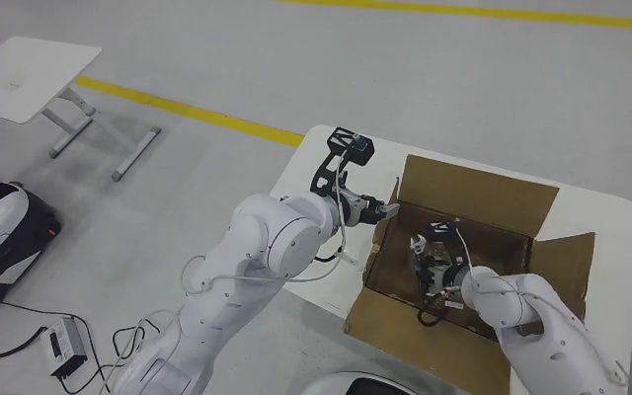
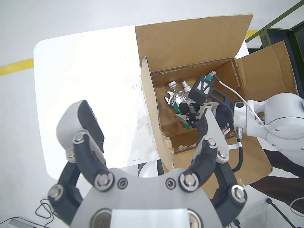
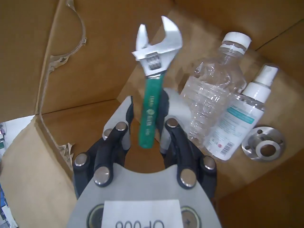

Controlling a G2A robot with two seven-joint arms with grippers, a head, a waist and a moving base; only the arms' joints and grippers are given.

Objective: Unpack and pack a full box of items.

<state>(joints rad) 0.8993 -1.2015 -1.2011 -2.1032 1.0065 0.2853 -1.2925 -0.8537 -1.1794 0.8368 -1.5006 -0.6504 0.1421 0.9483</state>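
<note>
**Wrench being let go inside the box**

On the white table point(image 2: 83, 72), just outside the box's left wall, the left gripper point(image 2: 148, 126) hangs with its fingers wide apart and nothing between them. It is near the torn edge of this wall but does not touch it.

The cardboard box point(image 1: 474, 188) stands open with its flaps folded outward. Inside it, the right gripper point(image 3: 146, 110) is opening around the green handle of the adjustable wrench point(image 3: 154, 55). The steel head of the wrench points away from the wrist, toward a wall of the box.

I judge the step in hand to be packing the wrench. The fingers sit low on the handle and the heavy head is far from them, so the tool may turn as the pads open. Opening the fingers fully and drawing back slowly should serve best, keeping the gripper away from the box wall and flaps. After that the wrench can stay in the box. The free gripper could hold the wall if the box starts to slide.

Deeper in the box, to the right of the wrench, a clear water bottle point(image 3: 211, 88) lies on the box floor. A white spray bottle point(image 3: 239, 119) lies against it, and a round metal flange point(image 3: 263, 147) lies just beside the spray bottle.
</note>
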